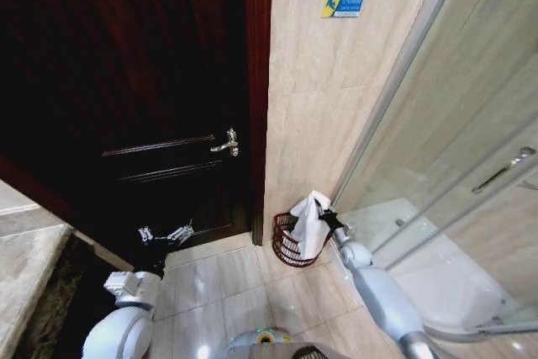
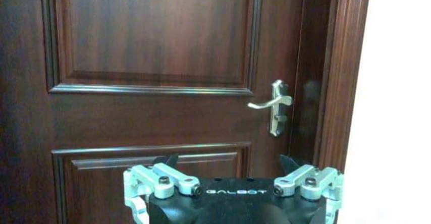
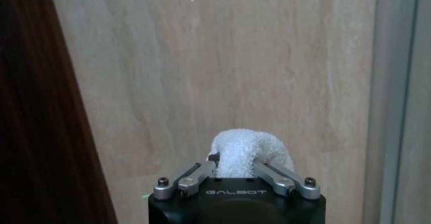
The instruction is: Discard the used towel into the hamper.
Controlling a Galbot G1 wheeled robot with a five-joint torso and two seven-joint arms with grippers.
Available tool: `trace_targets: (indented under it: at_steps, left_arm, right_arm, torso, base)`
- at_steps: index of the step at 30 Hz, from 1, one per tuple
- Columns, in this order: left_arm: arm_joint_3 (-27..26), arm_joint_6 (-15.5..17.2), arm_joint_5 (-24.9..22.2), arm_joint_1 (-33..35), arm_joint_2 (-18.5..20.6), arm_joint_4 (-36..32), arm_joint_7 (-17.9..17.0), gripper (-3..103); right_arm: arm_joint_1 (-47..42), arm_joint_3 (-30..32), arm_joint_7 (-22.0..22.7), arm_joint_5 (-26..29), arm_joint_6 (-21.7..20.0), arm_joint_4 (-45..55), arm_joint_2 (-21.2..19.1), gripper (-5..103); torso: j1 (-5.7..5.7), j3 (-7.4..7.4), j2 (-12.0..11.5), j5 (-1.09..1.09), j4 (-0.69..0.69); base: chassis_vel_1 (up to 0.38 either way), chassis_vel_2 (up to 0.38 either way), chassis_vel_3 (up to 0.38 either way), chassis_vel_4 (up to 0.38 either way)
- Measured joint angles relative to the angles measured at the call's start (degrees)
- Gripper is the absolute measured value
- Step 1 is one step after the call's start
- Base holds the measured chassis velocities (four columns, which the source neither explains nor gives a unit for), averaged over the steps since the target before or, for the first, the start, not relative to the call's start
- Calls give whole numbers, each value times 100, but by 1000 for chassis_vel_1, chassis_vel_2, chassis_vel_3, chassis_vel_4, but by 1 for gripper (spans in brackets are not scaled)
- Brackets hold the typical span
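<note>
The towel (image 1: 312,223) was white and fluffy. It hung down in soft folds, with its top bunched up into a point. Its lower part drooped into the hamper (image 1: 287,245), and some of it lay against the hamper's rim. In the right wrist view, the towel (image 3: 246,152) looked like a small rounded lump of bumpy white cloth.

The hamper was a small round basket made of dark reddish-brown wire with lots of gaps in it. It stood upright on the pale tiled floor. It sat in the corner, just beside the tan wall and close to the dark wooden door frame.
</note>
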Motion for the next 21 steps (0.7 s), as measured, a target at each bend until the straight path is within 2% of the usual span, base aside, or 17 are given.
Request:
trace_targets:
  at_steps: [3,6,10,14,21]
  left_arm:
    - [0,0,0,0,0,0,0,98]
    - [0,0,0,0,0,0,0,98]
    - [0,0,0,0,0,0,0,98]
    - [0,0,0,0,0,0,0,98]
    - [0,0,0,0,0,0,0,98]
  right_arm:
    - [161,104,99,-34,42,-40,29,10]
    - [418,160,137,-87,131,-43,-17,10]
    - [1088,147,18,-116,446,-402,-120,10]
    - [1397,105,-136,-96,729,-800,-75,10]
    - [1209,102,-286,-193,1008,-1100,189,10]
  torso:
    - [0,1,0,4,0]
    - [1,0,0,-3,1]
    - [5,1,-1,-1,2]
    - [5,1,-1,1,2]
    - [3,0,0,-1,2]
  base:
    - [0,0,0,0]
    - [0,0,0,0]
    - [0,0,0,0]
    - [0,0,0,0]
    - [0,0,0,0]
